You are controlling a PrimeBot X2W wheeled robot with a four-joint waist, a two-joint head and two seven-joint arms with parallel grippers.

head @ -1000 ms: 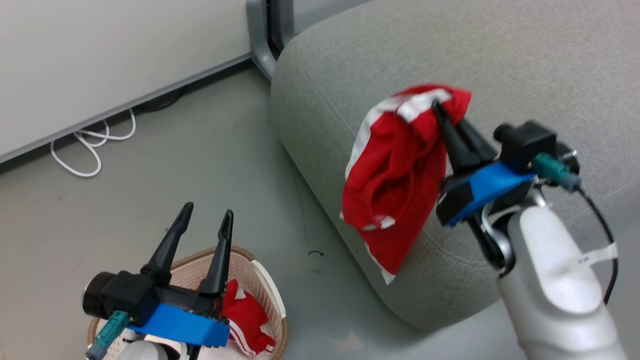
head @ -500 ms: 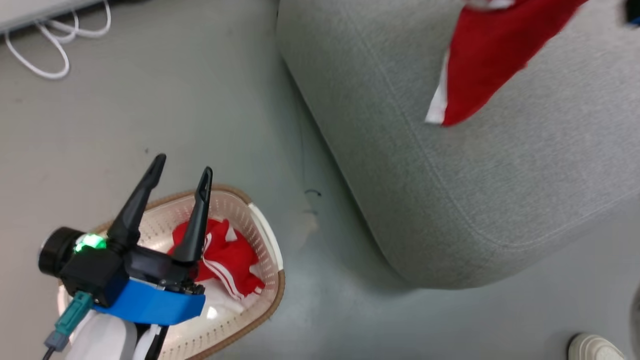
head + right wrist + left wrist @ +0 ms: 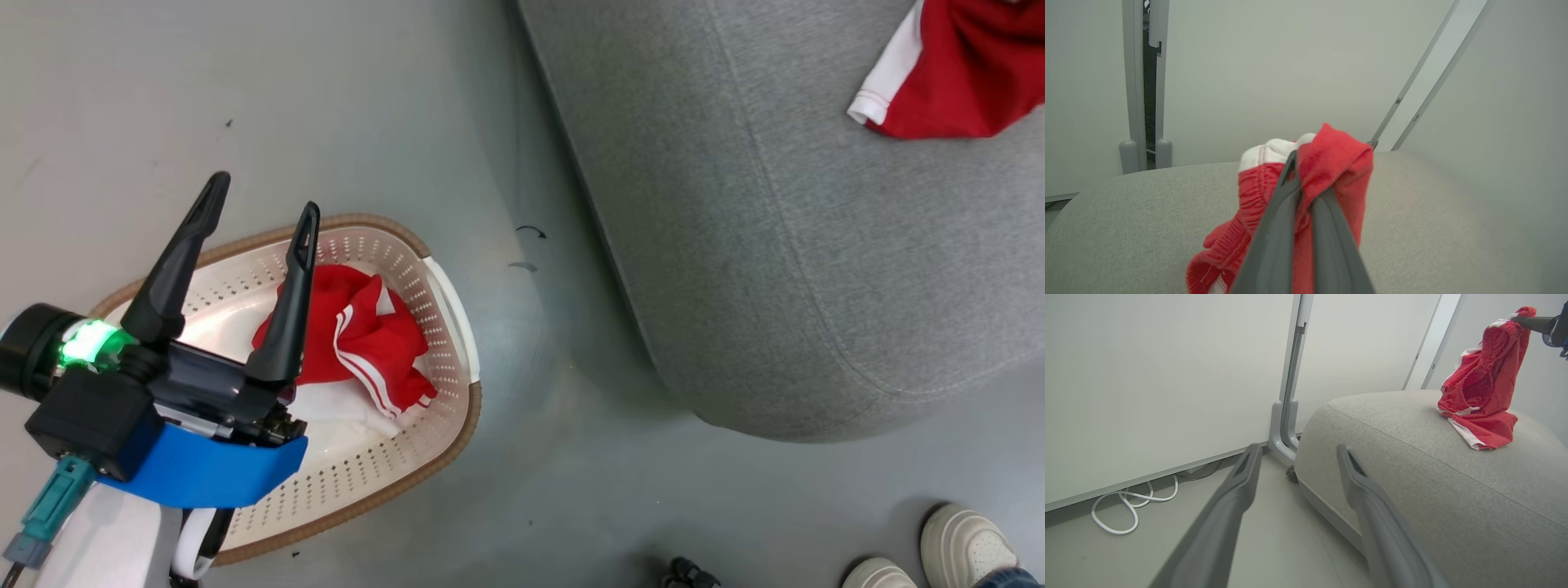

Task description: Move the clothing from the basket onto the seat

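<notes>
One red garment (image 3: 1331, 175) with white trim is pinched at its bunched top edge by the right jaws, which are closed tight on the cloth. It hangs so that its lower folds rest on the grey seat (image 3: 775, 245), back from the rounded corner, seemingly so that letting go would leave it lying there. A second red piece (image 3: 359, 335), white-striped, lies crumpled in the basket (image 3: 433, 416) on the floor (image 3: 326, 98) beside the seat. The left jaws stand wide apart and empty above it, probably readied for that pick. No lettering is legible on either garment.
</notes>
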